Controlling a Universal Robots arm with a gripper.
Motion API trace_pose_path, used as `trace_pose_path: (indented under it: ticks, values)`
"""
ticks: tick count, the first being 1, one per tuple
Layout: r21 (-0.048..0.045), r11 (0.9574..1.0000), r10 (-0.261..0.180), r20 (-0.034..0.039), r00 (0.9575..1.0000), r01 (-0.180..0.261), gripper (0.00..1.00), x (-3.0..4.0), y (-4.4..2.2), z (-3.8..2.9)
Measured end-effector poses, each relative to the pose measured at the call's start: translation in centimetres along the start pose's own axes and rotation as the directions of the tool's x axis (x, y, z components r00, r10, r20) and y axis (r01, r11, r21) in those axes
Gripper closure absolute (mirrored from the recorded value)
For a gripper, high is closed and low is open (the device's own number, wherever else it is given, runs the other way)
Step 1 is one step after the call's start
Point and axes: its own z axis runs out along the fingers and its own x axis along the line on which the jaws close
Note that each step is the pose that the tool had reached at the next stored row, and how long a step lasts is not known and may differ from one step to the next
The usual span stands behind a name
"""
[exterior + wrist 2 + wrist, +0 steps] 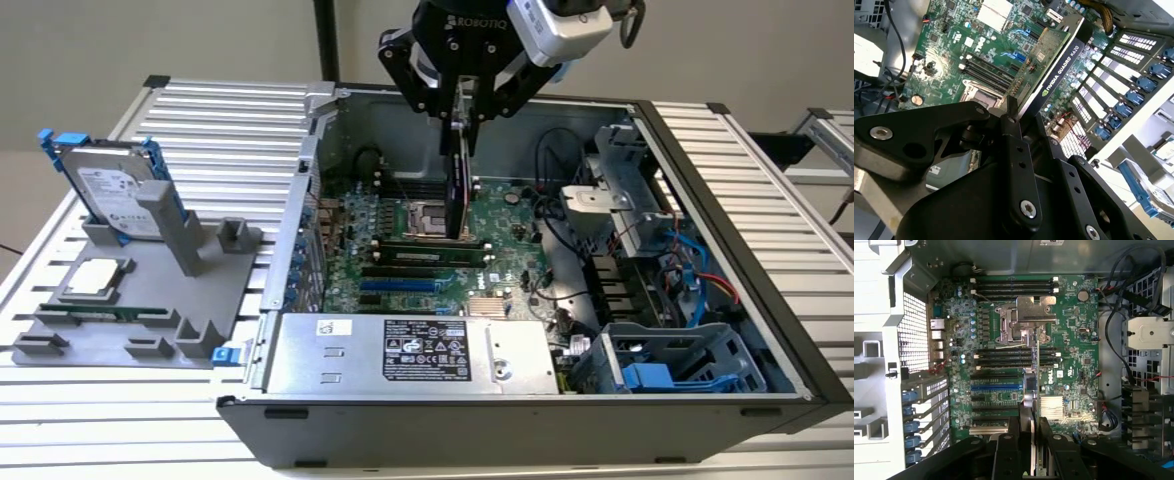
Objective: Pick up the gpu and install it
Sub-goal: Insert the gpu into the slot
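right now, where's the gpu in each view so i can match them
exterior view: the gpu hangs on edge from the gripper, inside the open case.
second wrist view: the gpu slants away from the gripper, black edge toward camera.
first wrist view: the gpu is a thin edge-on strip in the gripper.
shared landmark: the green motherboard under it.

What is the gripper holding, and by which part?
The gripper is shut on the gpu, pinching its upper edge; it hangs edge-down over the motherboard.

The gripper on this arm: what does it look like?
The gripper is matte black, with white lettering on its body. Its fingers are flat jointed bars fastened with silver screws. A silver-grey camera housing sits beside it.
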Motion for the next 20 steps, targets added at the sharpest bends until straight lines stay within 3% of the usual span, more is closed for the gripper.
trace_pose_path:
  ticks: [7,20]
  values:
    - [-0.0001,1.0000,-0.008,-0.0002,1.0000,0.008,1.00,0.01,0.00,-0.01]
    - [-0.0028,0.9946,-0.103,-0.0011,0.9946,0.103,1.00,0.01,0.00,0.00]
